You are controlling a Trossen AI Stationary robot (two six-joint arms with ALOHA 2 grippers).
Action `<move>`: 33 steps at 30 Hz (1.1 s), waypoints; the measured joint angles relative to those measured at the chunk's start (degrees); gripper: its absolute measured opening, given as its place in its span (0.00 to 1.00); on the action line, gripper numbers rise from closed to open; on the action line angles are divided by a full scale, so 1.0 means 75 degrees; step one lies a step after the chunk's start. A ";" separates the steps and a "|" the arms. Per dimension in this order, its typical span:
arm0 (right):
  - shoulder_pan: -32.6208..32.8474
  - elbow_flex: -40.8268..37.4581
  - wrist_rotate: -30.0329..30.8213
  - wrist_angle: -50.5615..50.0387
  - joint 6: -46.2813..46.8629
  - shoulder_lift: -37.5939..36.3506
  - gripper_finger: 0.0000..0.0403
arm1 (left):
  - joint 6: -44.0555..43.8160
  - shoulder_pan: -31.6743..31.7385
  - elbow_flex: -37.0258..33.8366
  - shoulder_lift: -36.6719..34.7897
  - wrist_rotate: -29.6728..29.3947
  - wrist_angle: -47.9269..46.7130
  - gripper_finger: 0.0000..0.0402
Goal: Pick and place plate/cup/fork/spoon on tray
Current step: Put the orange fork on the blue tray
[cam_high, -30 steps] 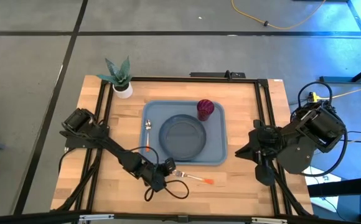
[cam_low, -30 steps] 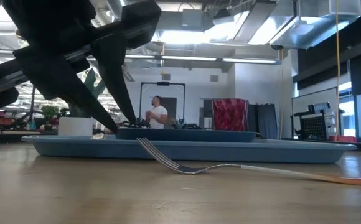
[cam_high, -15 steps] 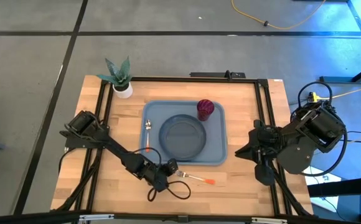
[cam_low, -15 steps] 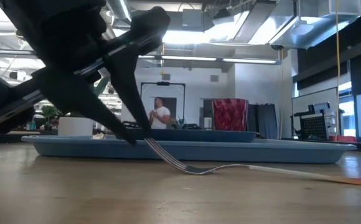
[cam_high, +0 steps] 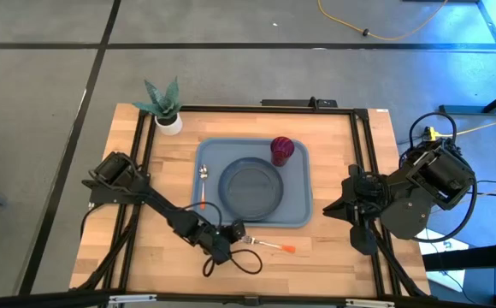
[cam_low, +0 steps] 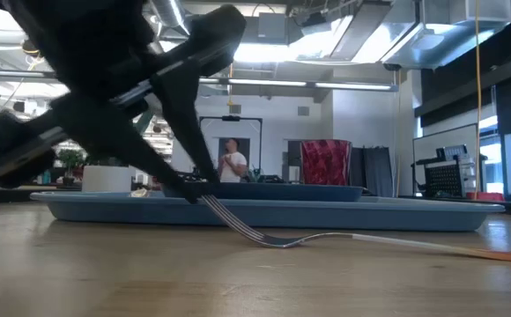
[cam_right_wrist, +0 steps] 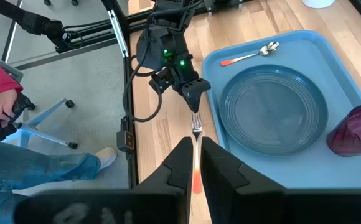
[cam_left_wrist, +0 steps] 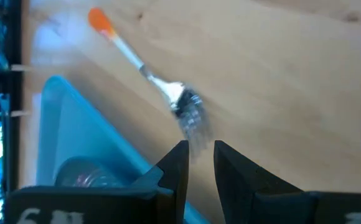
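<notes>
fork (cam_high: 265, 245) lies beside the tray (cam_high: 301, 202), left claw (cam_high: 238, 233) slightly parted at its tines.

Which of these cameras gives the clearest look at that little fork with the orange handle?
The right wrist view: the fork lies full length on the wood beside the tray, tines toward the left gripper, though partly behind that camera's own gripper. The high view shows it tiny, the low view side-on, and the left wrist view blurred.
</notes>
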 joint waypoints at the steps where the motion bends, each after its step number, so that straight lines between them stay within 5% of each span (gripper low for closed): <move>1: -0.0003 0.0000 0.0000 0.0002 0.0000 0.0000 0.09 | 0.0002 0.0035 0.0000 0.0000 -0.0009 0.0015 0.17; 19: -0.0003 0.0000 -0.0003 0.0000 0.0003 0.0000 0.09 | 0.0609 0.0426 -0.0003 0.0104 0.1095 0.0198 0.17; 33: -0.0003 0.0000 0.0000 0.0000 0.0006 0.0000 0.09 | 0.1005 0.0468 0.0003 0.0512 0.0970 0.0414 0.17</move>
